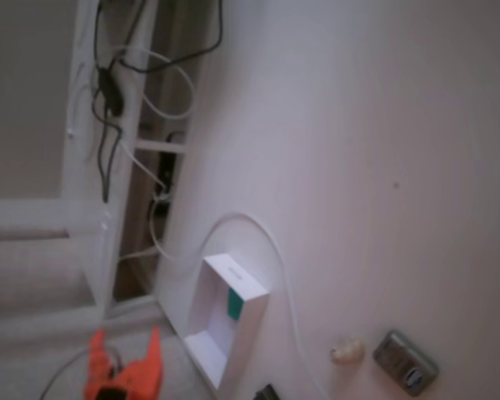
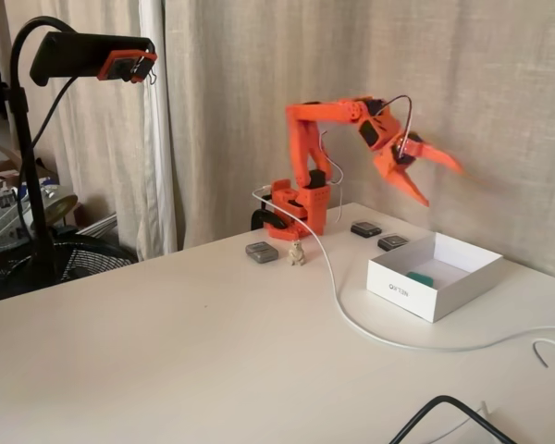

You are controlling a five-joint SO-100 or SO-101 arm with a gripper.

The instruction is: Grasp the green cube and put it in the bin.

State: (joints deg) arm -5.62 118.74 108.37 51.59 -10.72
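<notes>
The green cube (image 1: pixel 232 303) (image 2: pixel 421 277) lies inside the bin (image 1: pixel 248 325) (image 2: pixel 402 288), a shallow white box on the white table, close to one of its walls. My orange gripper (image 2: pixel 441 186) hangs in the air above and behind the bin, open, with nothing between its spread fingers. In the other fixed view the gripper (image 1: pixel 125 348) shows at the bottom left, beside the bin, its two fingertips pointing up and apart.
A grey oval gadget (image 1: pixel 406 361) (image 2: pixel 262 252) and a small cream lump (image 1: pixel 347 352) (image 2: pixel 297 253) lie near the arm's base. A white cable (image 1: pixel 277 254) (image 2: pixel 351 319) curves past the bin. Two dark small devices (image 2: pixel 365 228) sit behind it. A camera stand (image 2: pixel 32 185) rises at the left.
</notes>
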